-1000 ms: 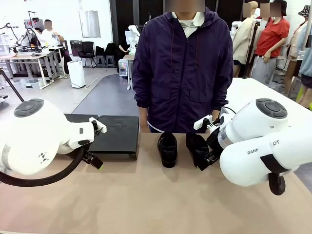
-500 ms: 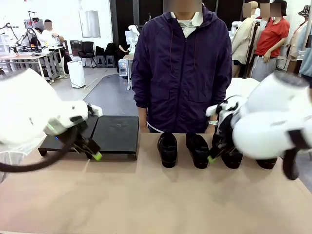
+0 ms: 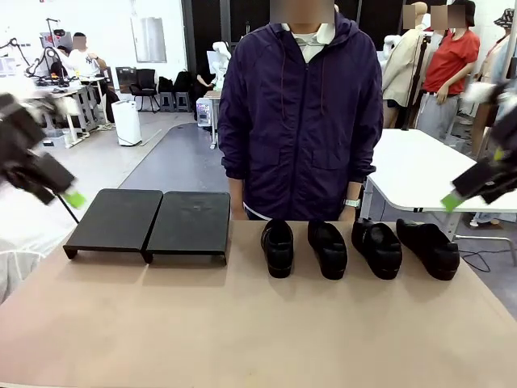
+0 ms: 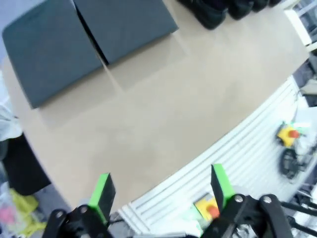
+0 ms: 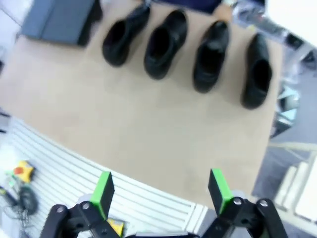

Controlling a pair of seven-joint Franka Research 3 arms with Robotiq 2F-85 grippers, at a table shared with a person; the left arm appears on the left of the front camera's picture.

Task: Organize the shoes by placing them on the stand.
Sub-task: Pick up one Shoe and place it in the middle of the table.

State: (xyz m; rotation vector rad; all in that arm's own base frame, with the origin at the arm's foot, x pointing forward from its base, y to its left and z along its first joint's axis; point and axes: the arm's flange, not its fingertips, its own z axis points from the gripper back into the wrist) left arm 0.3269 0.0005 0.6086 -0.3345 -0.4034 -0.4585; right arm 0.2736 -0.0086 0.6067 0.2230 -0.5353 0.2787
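Several black glossy shoes (image 3: 328, 248) stand in a row on the tan table, right of centre, in front of the person; from above the row of shoes (image 5: 165, 44) points toes away from me. The stand (image 3: 190, 222) is two flat black platforms side by side at the far left, bare on top. My left gripper (image 3: 69, 194) hangs blurred high at the left edge, away from the stand (image 4: 49, 49), and is open (image 4: 162, 191). My right gripper (image 3: 456, 198) is raised at the right edge, above and right of the shoes, also open (image 5: 161, 191) and holding nothing.
A person in a dark purple jacket (image 3: 303, 113) stands at the far edge behind the shoes. A white table (image 3: 428, 174) is behind at right. The near half of the tan table (image 3: 242, 323) is bare. A white slatted panel (image 4: 247, 148) borders the near edge.
Both arms have lifted and swung outward from over the table to the picture's edges. The two rightmost shoes, hidden before by the right arm, have come into view. No shoe has moved.
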